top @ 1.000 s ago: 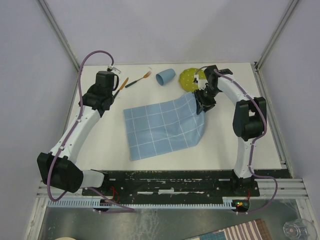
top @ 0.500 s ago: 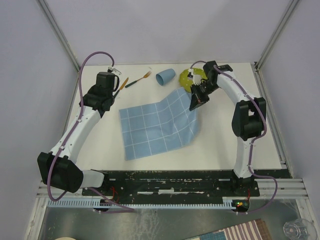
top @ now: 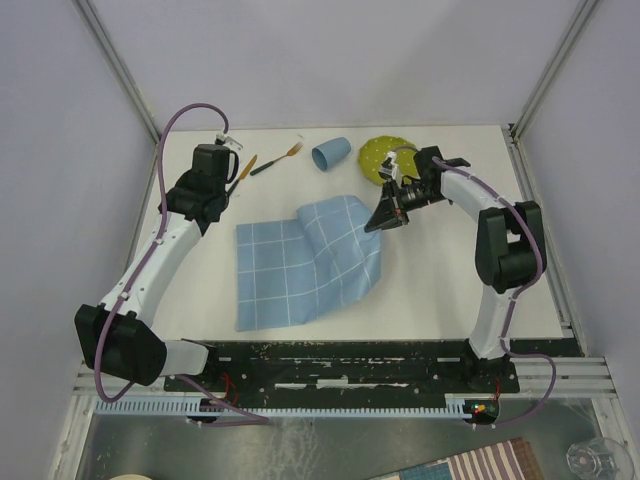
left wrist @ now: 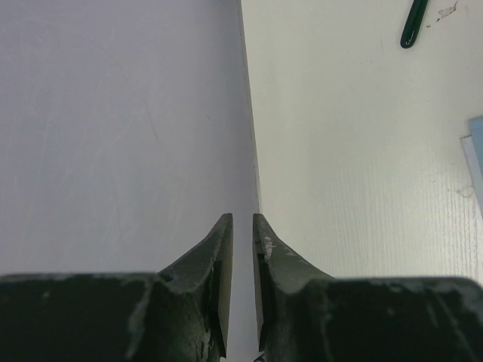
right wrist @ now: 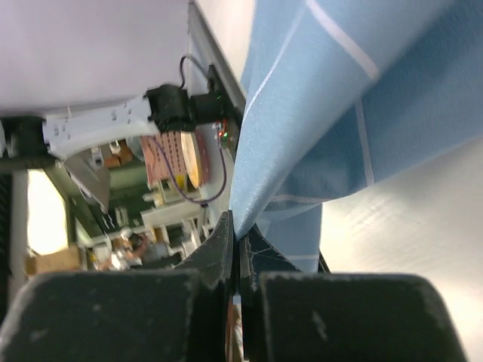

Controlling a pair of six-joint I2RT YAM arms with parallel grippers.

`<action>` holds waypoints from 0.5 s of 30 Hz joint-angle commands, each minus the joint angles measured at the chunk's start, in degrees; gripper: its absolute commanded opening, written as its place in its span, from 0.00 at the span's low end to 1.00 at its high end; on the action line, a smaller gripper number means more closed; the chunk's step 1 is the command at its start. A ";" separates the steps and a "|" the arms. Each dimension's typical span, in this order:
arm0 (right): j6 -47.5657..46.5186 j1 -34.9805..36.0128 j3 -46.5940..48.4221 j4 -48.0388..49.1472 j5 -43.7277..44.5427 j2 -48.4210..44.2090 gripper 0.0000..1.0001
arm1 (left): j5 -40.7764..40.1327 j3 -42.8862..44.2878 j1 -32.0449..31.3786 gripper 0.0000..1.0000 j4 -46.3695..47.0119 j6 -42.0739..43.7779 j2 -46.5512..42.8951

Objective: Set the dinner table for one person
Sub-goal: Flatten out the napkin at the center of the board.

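Cloth [top: 300, 265], light blue with a white grid, lies on the white worktop [top: 440, 280], 1 corner raised and pinched between the right fingers [right wrist: 217, 253]. Left fingers [left wrist: 217, 249] stand a narrow gap apart, empty, apparently over the worktop's left edge.

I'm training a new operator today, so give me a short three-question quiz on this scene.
1. True or false: the right jaws are shut on the cloth.
2. Between the fork and the plate lies: A the cup, B the cloth, C nothing.
3. Fill in: the left jaws hold ____.
Key: 1 true; 2 A; 3 nothing.
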 commanded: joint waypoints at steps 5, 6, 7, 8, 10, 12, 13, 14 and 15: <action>-17.61 -5.71 13.15 -25.86 15.53 8.13 0.02 | -0.16 0.66 -0.30 0.23 1.03 -2.73 -1.10; -17.40 -6.07 12.59 -26.34 17.24 8.38 0.02 | -0.19 0.68 -0.23 0.23 1.03 -2.79 -1.01; -16.17 -6.31 11.50 -25.45 19.69 8.02 0.02 | -0.20 0.74 -0.35 0.23 1.08 -2.90 -0.92; -15.12 -6.45 10.41 -23.76 22.33 7.67 0.02 | -0.11 0.75 -0.34 0.23 1.15 -3.01 -0.84; -13.04 -6.45 9.13 -22.57 28.07 7.71 0.02 | -0.09 0.68 -0.38 0.23 1.05 -3.54 -0.59; -12.86 -6.44 8.98 -24.41 30.32 9.59 0.02 | 0.06 0.74 -0.36 0.23 0.91 -3.92 -0.39; -12.60 -6.52 8.68 -25.17 31.68 10.33 0.02 | 0.02 0.83 -0.36 0.23 0.85 -4.10 -0.30; -12.66 -6.53 8.37 -25.77 32.69 10.80 0.02 | 0.01 0.92 -0.34 0.23 0.82 -4.12 -0.29; -12.99 -6.63 7.80 -25.90 33.41 10.86 0.02 | 0.14 0.94 -0.31 0.23 0.88 -4.08 -0.29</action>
